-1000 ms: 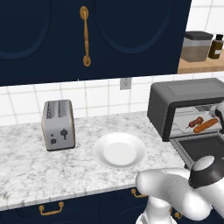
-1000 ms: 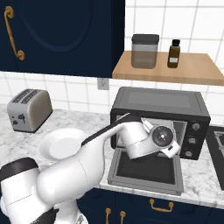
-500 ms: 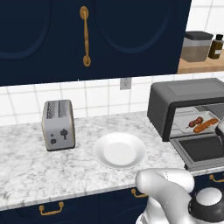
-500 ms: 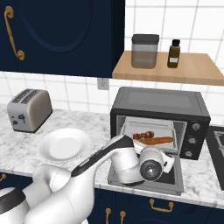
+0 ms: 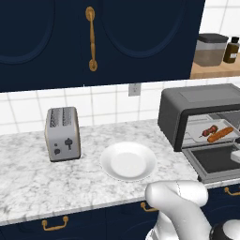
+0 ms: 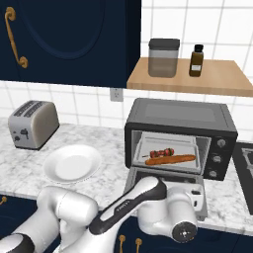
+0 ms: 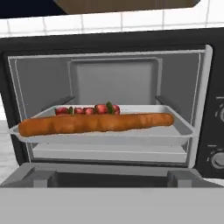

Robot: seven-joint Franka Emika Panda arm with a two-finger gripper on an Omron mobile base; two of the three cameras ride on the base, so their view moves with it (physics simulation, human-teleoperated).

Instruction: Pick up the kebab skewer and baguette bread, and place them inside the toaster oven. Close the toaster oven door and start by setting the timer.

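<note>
Kitchen: marble counter (image 5: 28,183), toaster (image 5: 62,134).

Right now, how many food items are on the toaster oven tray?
2. The baguette bread lies along the front of the tray; the kebab skewer lies just behind it. More could be hidden behind the loaf.

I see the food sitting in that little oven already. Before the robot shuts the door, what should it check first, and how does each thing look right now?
1. baguette bread lies on the tray inside the toaster oven: ok.
2. kebab skewer on the same tray, behind the bread: ok.
3. The tray's front edge juts slightly past the opening: not ok.
4. toaster oven door hanging open and flat: ok, not yet closed.
5. Gripper empty and open: ok.
6. Timer knobs setting: cannot tell.
</note>
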